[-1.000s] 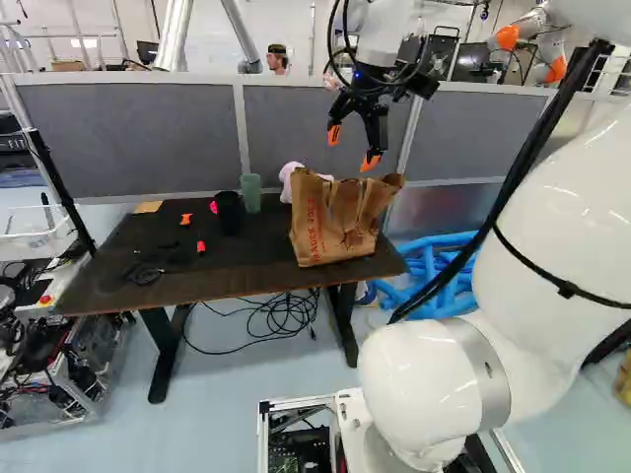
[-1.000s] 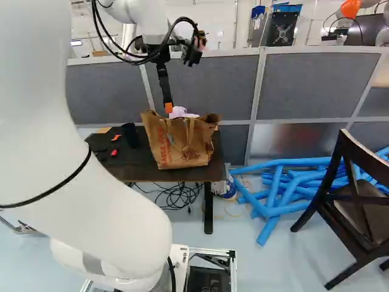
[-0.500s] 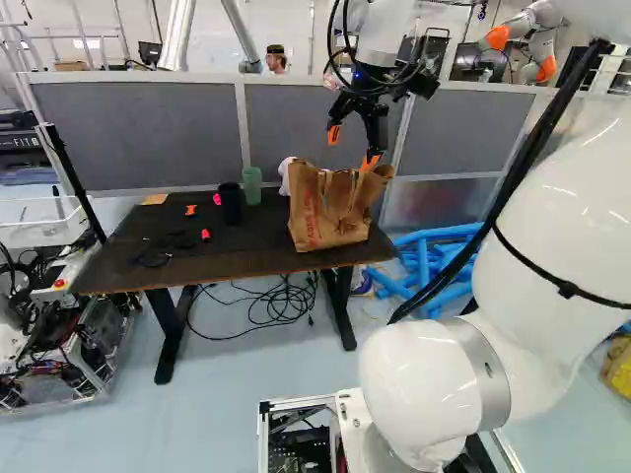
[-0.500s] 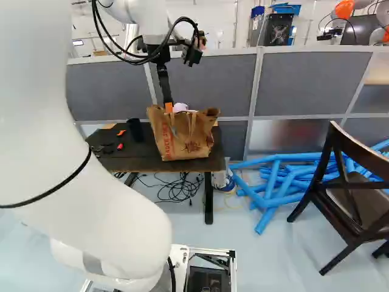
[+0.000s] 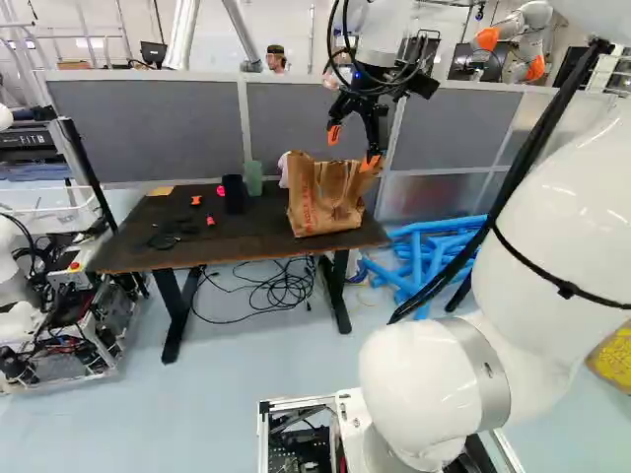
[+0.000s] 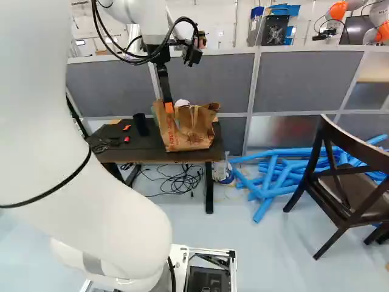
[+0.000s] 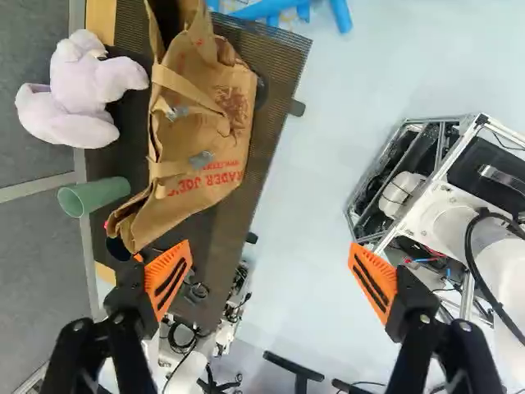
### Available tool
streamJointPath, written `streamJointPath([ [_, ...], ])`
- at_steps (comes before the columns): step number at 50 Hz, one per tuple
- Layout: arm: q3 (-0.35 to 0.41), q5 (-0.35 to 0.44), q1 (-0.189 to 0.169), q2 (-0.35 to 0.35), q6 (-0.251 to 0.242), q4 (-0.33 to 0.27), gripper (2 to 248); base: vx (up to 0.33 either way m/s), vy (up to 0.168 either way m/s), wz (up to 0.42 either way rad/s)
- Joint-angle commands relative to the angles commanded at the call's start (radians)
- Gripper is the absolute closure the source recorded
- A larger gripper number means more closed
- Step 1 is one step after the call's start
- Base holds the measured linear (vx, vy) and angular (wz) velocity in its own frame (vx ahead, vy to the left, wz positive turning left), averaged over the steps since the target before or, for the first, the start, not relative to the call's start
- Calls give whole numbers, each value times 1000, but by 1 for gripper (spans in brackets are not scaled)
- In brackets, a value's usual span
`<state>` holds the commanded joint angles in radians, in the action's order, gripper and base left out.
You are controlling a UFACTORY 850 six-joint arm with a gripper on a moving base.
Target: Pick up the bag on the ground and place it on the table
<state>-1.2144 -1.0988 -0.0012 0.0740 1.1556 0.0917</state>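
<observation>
Brown bag point(image 7: 234, 115); green cup point(image 7: 97, 197); tabletop point(image 5: 251, 238) probably dark brown.

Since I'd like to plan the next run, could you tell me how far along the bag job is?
The brown paper bag with handles already stands on the dark rectangular table, so placing looks done. Nothing is in hand: the black fingers with orange pads are wide apart. Probably only backing the white arm away is left.
</observation>
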Motion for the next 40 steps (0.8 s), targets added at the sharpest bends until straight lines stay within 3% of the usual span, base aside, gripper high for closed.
streamJointPath([
  [19, 0, 0, 0, 0, 0, 0, 3, -143, -4, 4],
  [40, 0, 0, 0, 0, 0, 0, 3, -12, 0, 0],
])
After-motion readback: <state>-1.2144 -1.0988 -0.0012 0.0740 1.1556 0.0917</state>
